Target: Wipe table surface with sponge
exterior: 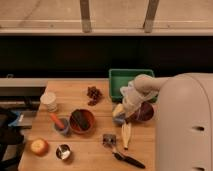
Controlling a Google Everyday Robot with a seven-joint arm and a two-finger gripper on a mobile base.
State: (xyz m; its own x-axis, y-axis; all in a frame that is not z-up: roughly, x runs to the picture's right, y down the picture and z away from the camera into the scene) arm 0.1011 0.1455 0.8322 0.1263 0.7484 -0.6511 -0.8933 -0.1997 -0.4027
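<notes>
My white arm reaches in from the right over the wooden table. The gripper hangs low over the table's middle right, just left of a dark red bowl and in front of the green bin. A pale yellow piece that looks like the sponge sits at the gripper's tip, close to the table top. I cannot tell whether it touches the wood.
A white cup, dark grapes, a red bowl, a small bowl with an orange item, an apple, a metal cup, a banana and a black-handled tool crowd the table.
</notes>
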